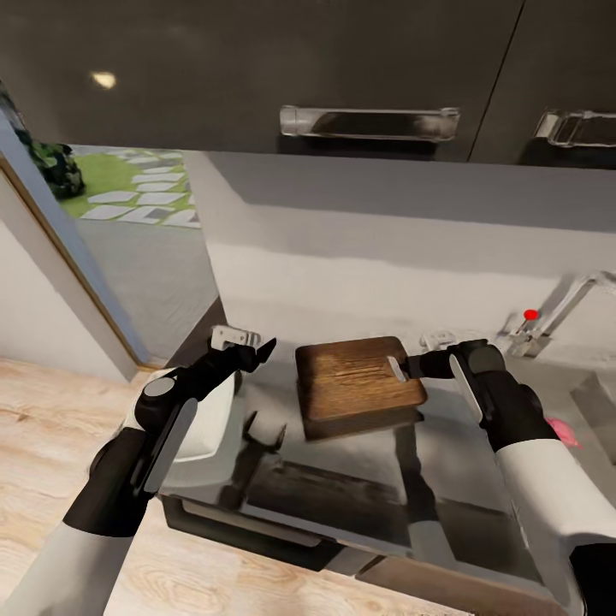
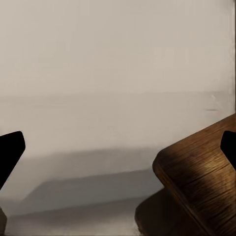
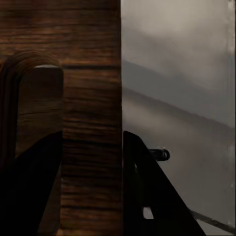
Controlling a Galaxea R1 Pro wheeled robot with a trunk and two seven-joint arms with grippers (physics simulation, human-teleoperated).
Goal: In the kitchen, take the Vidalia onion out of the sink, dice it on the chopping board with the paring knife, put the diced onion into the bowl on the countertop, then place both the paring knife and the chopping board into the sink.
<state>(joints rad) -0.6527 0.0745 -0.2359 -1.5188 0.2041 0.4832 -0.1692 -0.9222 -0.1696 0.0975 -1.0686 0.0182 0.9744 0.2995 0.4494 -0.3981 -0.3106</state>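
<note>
1. Nearest me, my left gripper [image 1: 257,349] hangs over the near-left part of the countertop [image 1: 359,479], fingers spread wide with nothing between them. I judge it is parked there out of the way, just left of the board.
2. Under my left forearm, at the counter's left end, sits the white bowl [image 1: 205,428]; I cannot see any diced onion in it from here.
3. In the middle, my right gripper [image 1: 400,368] is clamped on the right end of the chopping board [image 1: 355,381], one finger in the handle slot and the other outside the end edge, as the right wrist view shows. The board is lifted clear of the counter and tilted, its shadow lying below it. Gripping the end lets me swing it right.
4. Further right, a pink lump, likely the onion [image 1: 563,430], shows beside my right forearm at the sink [image 1: 599,402].
5. Farthest back, the tap [image 1: 556,316] with its red dot stands against the wall.
</note>
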